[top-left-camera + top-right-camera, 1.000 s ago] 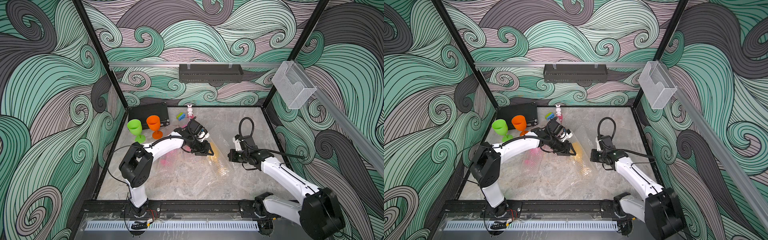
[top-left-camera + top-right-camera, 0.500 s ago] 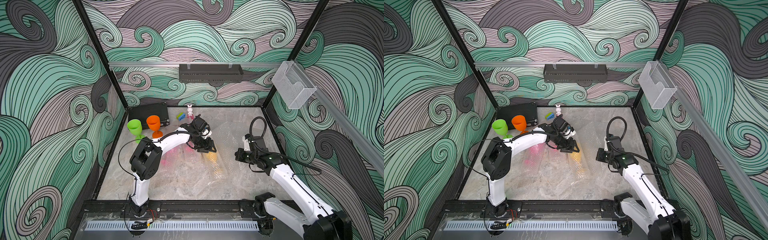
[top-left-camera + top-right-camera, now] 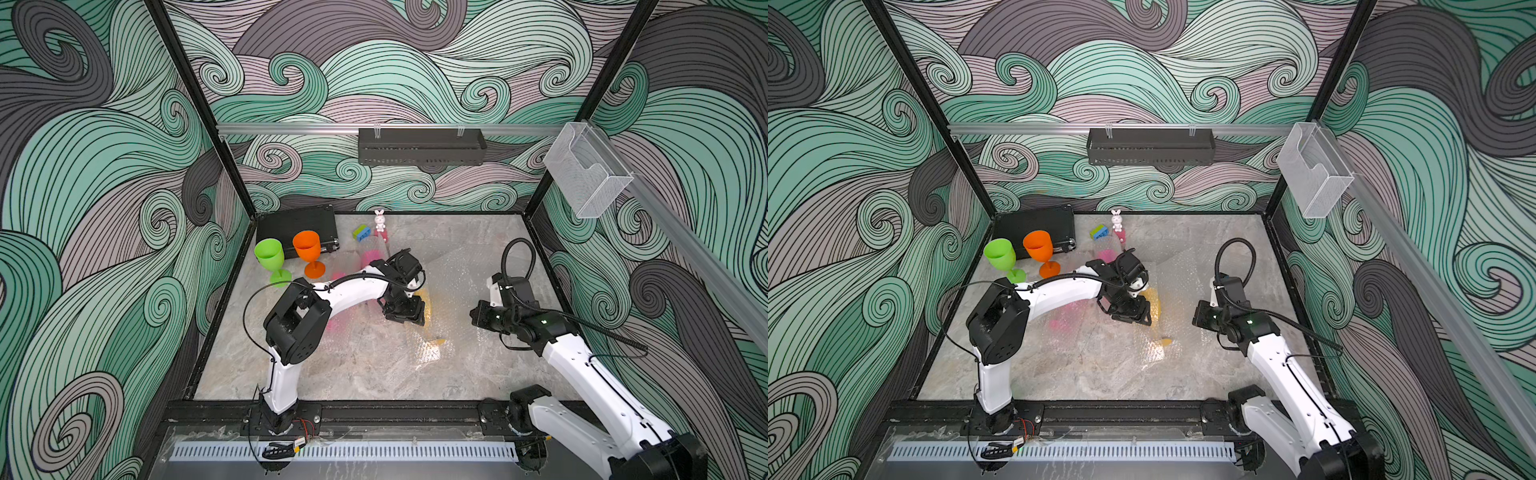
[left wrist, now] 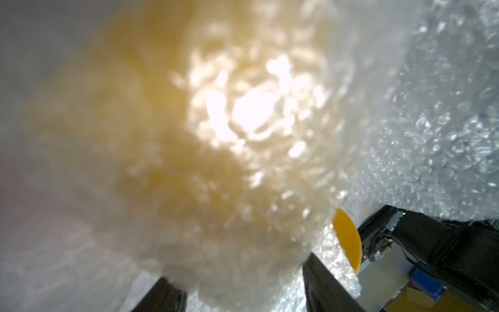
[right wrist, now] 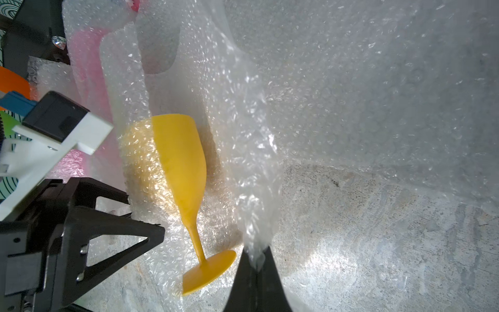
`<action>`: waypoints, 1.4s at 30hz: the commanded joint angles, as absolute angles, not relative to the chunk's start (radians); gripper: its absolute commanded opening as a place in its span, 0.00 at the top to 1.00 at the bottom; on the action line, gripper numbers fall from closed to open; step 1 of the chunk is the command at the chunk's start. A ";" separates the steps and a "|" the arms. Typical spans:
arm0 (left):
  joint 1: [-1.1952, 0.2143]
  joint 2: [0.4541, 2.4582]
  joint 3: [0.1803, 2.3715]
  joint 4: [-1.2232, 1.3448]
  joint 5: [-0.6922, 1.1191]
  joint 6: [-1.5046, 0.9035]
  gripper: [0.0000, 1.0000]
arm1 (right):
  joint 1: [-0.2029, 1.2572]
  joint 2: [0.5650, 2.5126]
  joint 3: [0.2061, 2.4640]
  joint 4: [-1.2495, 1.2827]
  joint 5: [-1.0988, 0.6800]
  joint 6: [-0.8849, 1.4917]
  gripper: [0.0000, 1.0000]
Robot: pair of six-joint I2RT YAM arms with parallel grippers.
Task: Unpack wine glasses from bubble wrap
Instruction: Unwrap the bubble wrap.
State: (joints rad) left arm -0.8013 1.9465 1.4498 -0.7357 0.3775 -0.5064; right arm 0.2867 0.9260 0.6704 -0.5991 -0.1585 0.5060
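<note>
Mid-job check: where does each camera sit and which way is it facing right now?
Top views: high over the front edge, looking down and inward at the whole table; left arm and right arm show in both.
Left wrist: on the left arm, close above the bubble wrap round the yellow glass; left gripper fingers apart, right arm beyond.
Right wrist: on the right arm, low over the table, facing the glass; right gripper pinching wrap, left gripper alongside.
Shared: both wrist views show the glass's bare foot.
</note>
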 commanded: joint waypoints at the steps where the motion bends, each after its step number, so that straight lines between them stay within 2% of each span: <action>1: -0.799 1.919 1.450 -0.729 0.357 -0.506 0.45 | 0.279 0.919 0.663 -0.614 -0.138 0.525 1.00; 8: -0.781 1.850 1.399 -0.671 0.378 -0.504 0.69 | 0.238 0.905 0.651 -0.670 -0.051 0.555 1.00; 11: -0.769 1.834 1.367 -0.654 0.399 -0.503 0.69 | 0.213 0.920 0.645 -0.688 -0.059 0.550 0.98; 13: -0.758 1.828 1.344 -0.649 0.406 -0.509 0.69 | 0.207 0.925 0.642 -0.690 -0.068 0.550 0.75; 15: -0.748 1.819 1.322 -0.639 0.415 -0.519 0.66 | 0.206 0.921 0.643 -0.689 -0.079 0.548 0.66; 18: -0.735 1.805 1.291 -0.629 0.420 -0.531 0.65 | 0.206 0.908 0.653 -0.695 -0.082 0.544 0.59; 30: -0.686 1.693 1.227 -0.659 0.417 -0.549 0.62 | 0.237 0.916 0.786 -0.762 -0.098 0.476 0.57; 34: -0.663 1.649 1.223 -0.679 0.422 -0.546 0.59 | 0.296 0.990 0.786 -0.697 -0.198 0.481 0.55; 37: -0.644 1.620 1.223 -0.694 0.433 -0.547 0.56 | 0.367 1.042 0.775 -0.628 -0.211 0.500 0.50; 42: -0.626 1.557 1.246 -0.703 0.498 -0.568 0.54 | 0.438 1.137 0.764 -0.522 -0.269 0.533 0.49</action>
State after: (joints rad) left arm -0.6338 1.6089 1.2217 -0.6720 0.4438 -0.5499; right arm 0.4183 1.1034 0.7750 -0.6079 -0.2150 0.5098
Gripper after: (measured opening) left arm 0.460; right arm 0.511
